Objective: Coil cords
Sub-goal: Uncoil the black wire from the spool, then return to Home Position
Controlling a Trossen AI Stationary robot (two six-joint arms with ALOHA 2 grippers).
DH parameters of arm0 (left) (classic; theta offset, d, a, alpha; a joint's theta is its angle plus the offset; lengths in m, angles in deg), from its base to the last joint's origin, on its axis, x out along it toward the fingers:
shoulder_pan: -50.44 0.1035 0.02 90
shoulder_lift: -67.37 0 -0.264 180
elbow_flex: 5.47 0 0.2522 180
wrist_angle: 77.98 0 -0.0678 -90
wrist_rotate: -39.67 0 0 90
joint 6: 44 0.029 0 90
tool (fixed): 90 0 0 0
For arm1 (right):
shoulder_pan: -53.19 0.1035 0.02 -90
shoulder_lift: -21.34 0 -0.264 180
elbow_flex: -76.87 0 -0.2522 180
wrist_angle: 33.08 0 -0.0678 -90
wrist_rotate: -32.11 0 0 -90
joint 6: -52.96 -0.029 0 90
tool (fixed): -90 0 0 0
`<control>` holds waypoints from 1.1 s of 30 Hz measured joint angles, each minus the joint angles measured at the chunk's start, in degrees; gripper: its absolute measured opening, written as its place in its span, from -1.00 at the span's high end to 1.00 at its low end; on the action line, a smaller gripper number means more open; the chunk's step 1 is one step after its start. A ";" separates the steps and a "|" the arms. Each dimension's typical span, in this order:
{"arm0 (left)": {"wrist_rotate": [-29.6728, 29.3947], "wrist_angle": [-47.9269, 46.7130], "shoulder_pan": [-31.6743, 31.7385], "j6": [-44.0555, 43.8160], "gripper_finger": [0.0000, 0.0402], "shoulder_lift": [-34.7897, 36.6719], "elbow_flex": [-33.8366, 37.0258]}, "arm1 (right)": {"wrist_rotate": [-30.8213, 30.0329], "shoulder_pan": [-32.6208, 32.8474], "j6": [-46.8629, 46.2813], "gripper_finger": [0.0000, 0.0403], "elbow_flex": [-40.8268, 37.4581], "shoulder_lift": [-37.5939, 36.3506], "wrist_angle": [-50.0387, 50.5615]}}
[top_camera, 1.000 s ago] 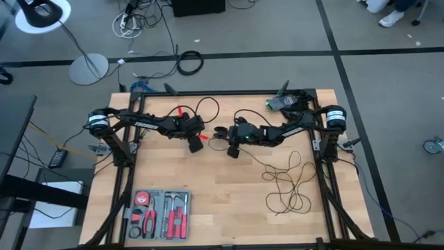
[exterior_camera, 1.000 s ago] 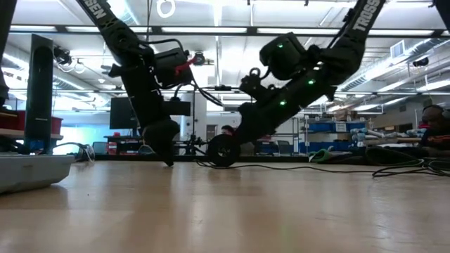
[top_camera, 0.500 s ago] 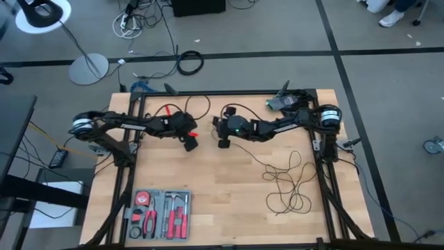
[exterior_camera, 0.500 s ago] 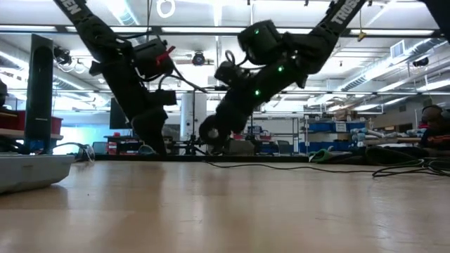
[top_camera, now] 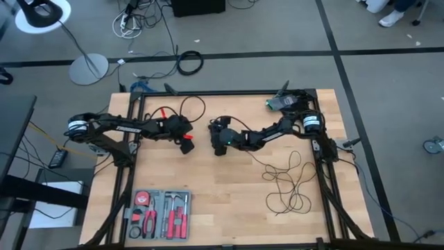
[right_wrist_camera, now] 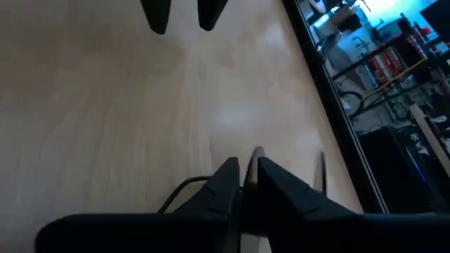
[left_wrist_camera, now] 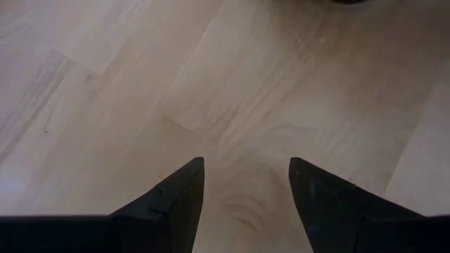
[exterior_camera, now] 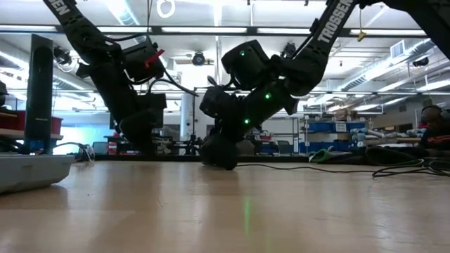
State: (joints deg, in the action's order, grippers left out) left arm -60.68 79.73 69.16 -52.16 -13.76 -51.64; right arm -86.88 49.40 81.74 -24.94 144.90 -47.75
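Observation:
The thin black cord lies in loose loops (top_camera: pixel 288 182) on the table's near right part. One strand (top_camera: pixel 257 158) runs from the loops toward my right gripper (top_camera: pixel 218 146), which is shut on the cord low over the table's middle (exterior_camera: pixel 221 158). The cord's round puck does not show. My left gripper (top_camera: pixel 186 146) is open and empty over bare wood (left_wrist_camera: pixel 246 183), just left of my right gripper. Its two fingers also show in the right wrist view (right_wrist_camera: pixel 184 17). My right gripper pinches a thin strand of the cord between its two nearly closed fingers (right_wrist_camera: pixel 232 183). The fingers slant down toward the table's left. A slack piece of the cord (right_wrist_camera: pixel 184 188) lies on the wood beside them. Which part of the cord it is cannot be told.
A grey tool tray (top_camera: pixel 159 214) with red-handled tools sits at the near left. A dark device with a green part (top_camera: pixel 281 103) lies at the far right corner. The table's right edge and frame rail show in the right wrist view (right_wrist_camera: pixel 316 63).
My right gripper has gone toward the table's left edge, rising off the table and coming back down near it. My left gripper has drawn back a little toward the table's left edge. The loose loops have stayed where they were.

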 joint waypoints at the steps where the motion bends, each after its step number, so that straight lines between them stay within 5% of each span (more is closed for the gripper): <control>1: 0.01 -0.03 0.00 0.00 -0.06 0.00 0.02 | -0.24 0.23 -0.04 0.74 -0.04 -1.00 0.23; 8: 0.07 1.38 0.00 -0.02 -0.06 0.02 0.07 | 4.88 0.98 -3.50 0.60 -0.11 -5.71 1.16; 15: 2.24 2.45 -0.05 -0.50 -0.06 0.04 0.01 | 5.86 1.62 -18.35 0.54 -0.42 -7.92 6.78; 25: 2.32 2.80 -0.07 -3.95 -0.06 0.04 0.00 | 13.47 2.00 -27.83 0.58 -0.41 -17.47 26.63; 33: 1.98 3.13 -0.07 -3.65 -0.06 0.04 -0.04 | 13.41 2.17 -32.64 0.58 -0.40 -25.85 49.07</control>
State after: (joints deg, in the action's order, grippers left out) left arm -58.70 82.85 69.10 -55.81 -13.71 -51.68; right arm -73.47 51.56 49.10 -25.34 119.05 1.32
